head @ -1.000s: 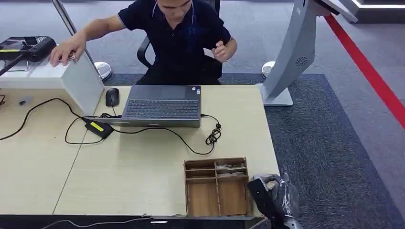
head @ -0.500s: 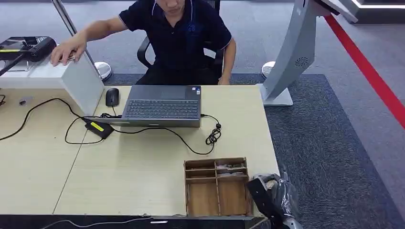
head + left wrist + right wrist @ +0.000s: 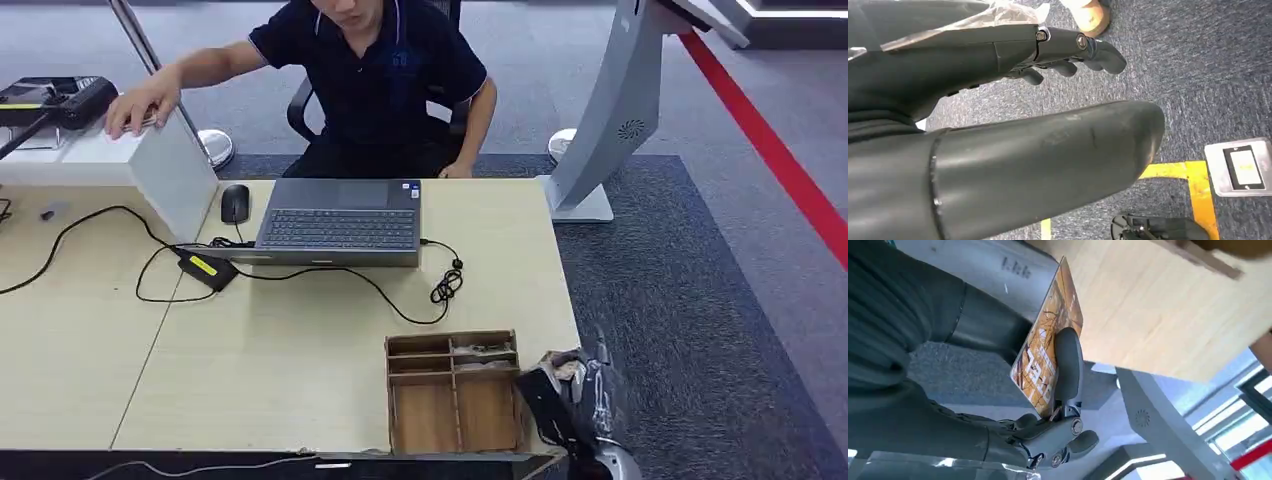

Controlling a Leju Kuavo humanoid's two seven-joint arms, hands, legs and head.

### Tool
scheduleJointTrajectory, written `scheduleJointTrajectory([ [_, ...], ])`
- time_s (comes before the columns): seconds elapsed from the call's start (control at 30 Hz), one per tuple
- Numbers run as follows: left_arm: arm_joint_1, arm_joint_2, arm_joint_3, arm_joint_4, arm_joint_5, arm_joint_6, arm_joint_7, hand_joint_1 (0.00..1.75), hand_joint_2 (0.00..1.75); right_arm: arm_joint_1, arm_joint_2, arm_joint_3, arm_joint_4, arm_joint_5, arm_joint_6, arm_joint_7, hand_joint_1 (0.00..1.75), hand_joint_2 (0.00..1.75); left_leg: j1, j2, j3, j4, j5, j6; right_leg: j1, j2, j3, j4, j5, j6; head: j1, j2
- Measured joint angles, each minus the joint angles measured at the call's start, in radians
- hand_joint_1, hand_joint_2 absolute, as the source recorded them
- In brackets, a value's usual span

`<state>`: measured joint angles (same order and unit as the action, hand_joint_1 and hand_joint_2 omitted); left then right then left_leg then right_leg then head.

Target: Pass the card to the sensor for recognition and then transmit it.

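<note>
Card (image 3: 1048,352), orange with pale lettering, sits pinched in my right robot hand (image 3: 1050,390) between the thick thumb and one dark finger (image 3: 1068,365). In the right wrist view its long axis runs from the lower middle of the frame up toward the top centre, one face turned to the camera; I cannot tell its true heading from that turned view. In the head view the right robot hand (image 3: 570,400) shows at the lower right, just past the surface (image 3: 270,370) edge, beside a wooden divided tray (image 3: 455,395). The tray's small upper compartments hold something I cannot make out. My left robot hand (image 3: 1068,55) hangs over blue carpet, fingers open and extended, holding nothing. Farther up the frame lie a laptop (image 3: 340,220) and a mouse (image 3: 234,202), and a person (image 3: 370,80) sits behind them.
</note>
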<state>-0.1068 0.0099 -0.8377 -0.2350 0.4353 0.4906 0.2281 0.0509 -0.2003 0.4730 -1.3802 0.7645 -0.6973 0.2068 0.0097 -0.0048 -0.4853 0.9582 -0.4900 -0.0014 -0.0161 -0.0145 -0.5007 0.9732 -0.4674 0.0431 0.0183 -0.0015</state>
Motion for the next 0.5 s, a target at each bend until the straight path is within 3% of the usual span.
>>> scheduleJointTrajectory([
  [0.27, 0.000, 0.001, -0.006, 0.000, -0.003, -0.006, -0.005, 0.00, 0.00, -0.023, 0.013, -0.060, -0.092, 0.030, 0.000, 0.000, 1.75, 1.75, 0.000, 0.000, 0.000, 0.000, 0.000, 0.000, 0.000, 0.000, 0.000, 0.000, 0.000, 0.000, 0.000, 0.000],
  [0.5, 0.000, 0.003, -0.012, 0.000, -0.006, -0.010, -0.009, 0.00, 0.00, -0.058, 0.013, -0.066, -0.177, 0.050, 0.000, 0.035, 1.75, 1.75, 0.000, 0.000, 0.000, 0.000, 0.000, 0.000, 0.000, 0.000, 0.000, 0.000, 0.000, 0.000, 0.000, 0.000],
])
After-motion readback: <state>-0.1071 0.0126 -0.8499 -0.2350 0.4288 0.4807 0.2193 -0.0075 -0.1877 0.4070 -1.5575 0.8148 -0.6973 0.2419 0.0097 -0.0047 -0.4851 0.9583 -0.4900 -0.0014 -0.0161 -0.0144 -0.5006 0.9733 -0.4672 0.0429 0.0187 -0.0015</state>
